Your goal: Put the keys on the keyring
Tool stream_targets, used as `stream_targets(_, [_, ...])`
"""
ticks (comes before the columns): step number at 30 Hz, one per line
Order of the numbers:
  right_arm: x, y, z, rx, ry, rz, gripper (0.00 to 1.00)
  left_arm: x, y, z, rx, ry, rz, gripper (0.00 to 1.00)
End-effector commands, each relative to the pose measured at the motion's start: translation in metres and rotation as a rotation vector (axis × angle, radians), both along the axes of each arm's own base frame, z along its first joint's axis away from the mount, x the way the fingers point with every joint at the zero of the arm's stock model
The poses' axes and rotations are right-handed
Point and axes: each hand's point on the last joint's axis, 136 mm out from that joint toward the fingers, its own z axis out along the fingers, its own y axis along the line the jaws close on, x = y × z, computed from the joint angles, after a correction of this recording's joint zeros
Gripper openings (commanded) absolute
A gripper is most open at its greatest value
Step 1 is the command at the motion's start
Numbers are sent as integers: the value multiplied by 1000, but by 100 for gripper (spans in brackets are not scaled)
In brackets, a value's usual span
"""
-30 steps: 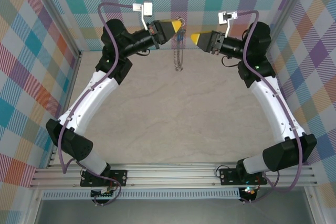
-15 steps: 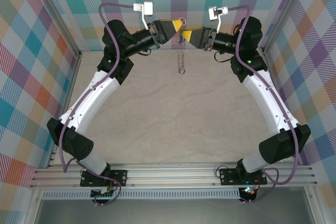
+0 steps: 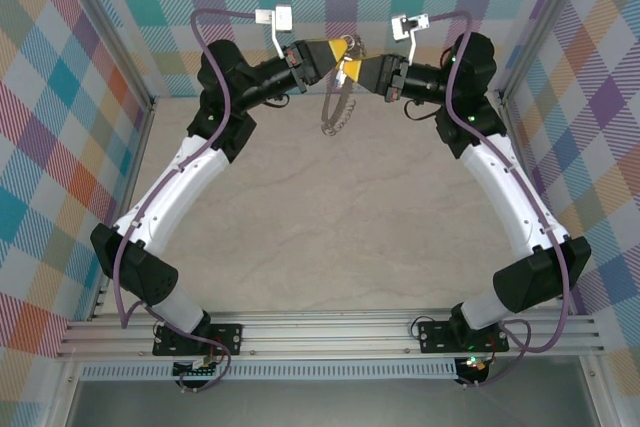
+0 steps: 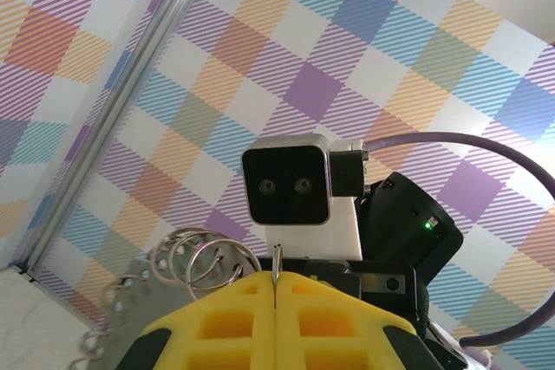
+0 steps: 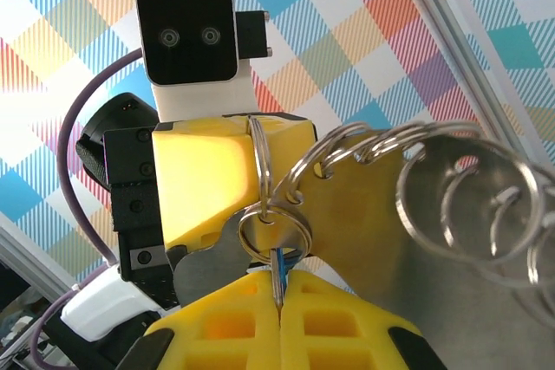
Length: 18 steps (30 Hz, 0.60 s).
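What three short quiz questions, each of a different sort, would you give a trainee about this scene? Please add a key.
1. True or false: the left gripper is open.
2. What does the right gripper pinch? A) the small blue key. B) a purple cable. C) nothing.
3. Fill the gap: the thin wire of the keyring is clamped by the ___ gripper.

Key: 1 false, it is shut. 2 A. 3 left.
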Motion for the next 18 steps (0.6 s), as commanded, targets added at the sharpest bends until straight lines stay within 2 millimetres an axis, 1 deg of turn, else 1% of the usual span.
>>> stream_targets(1, [-14, 9, 17, 13, -62, 53, 0, -9, 0, 13, -42, -47, -9, 0])
stream_targets(5, [-13, 15, 14, 1, -51, 66, 0, -10, 1, 13, -43, -45, -10, 0])
stream_targets(10, [-11, 14, 8, -29, -42, 40, 0, -9, 2, 12, -45, -42, 2, 0])
stream_targets(11, [-12, 13, 7, -37, -42, 31, 9, -9, 3, 13, -47, -43, 6, 0])
stream_targets(12, [-12, 11, 7, -43, -43, 22, 21, -9, 3, 13, -48, -42, 9, 0])
stream_targets(13, [-12, 9, 6, -51, -46, 8, 35, -8, 4, 12, -49, -39, 14, 0])
stream_targets(14, [-12, 5, 5, -59, -45, -6, 45, -9, 4, 13, -51, -41, 16, 0])
stream_targets(16, [-13, -5, 6, -68, -54, -41, 51, -8, 5, 13, -56, -39, 21, 0])
stream_targets(18, [-11, -19, 8, -65, -59, -82, 51, -8, 5, 12, -57, -36, 20, 0])
